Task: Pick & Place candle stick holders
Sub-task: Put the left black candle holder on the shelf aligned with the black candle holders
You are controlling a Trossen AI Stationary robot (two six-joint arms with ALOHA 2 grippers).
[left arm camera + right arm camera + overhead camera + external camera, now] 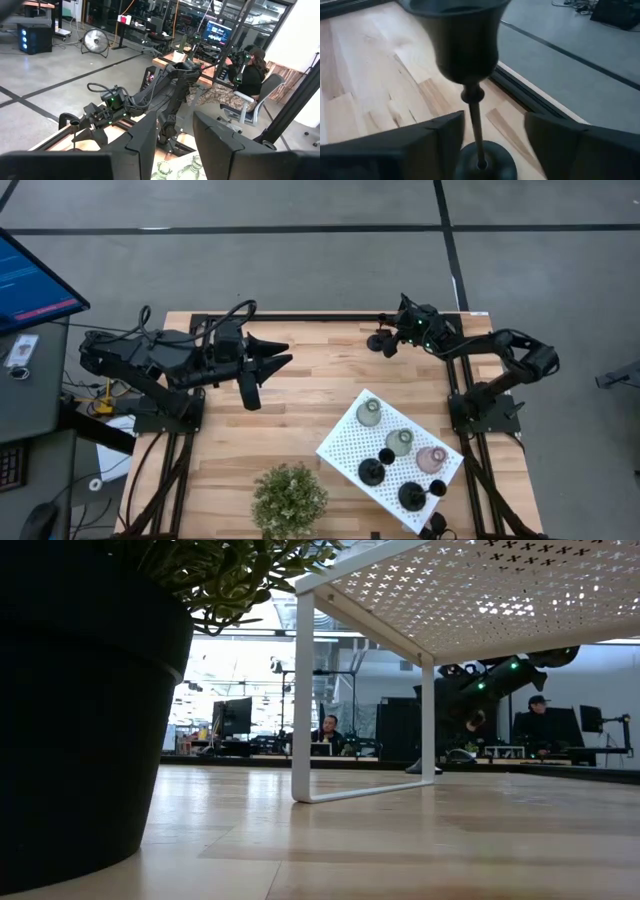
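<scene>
The wooden counter [250, 440] carries a white perforated board [345, 448] on thin legs, set toward its right near side, and a bushy green potted plant [289, 498] near the front edge, just left of the board. On the board stand three pale bulbous candle stick holders in a diagonal row: a greenish one [369, 413], a beige one [400, 442] and a pinkish one [431, 459]. Beside them stand two black candle stick holders [372, 471], the second [411, 496] nearer the board's front corner. The left arm waits over the left middle of the counter, its left end effector [268, 356] spread open with nothing between the fingers. The right end effector [388, 340] hangs over the far right corner of the counter, well apart from the board. In the right wrist view a third black candle stick holder [475, 112] stands upright between its fingers [447, 131], its thin stem in the gap and its round base on the wood; whether the fingers press the stem I cannot tell.
</scene>
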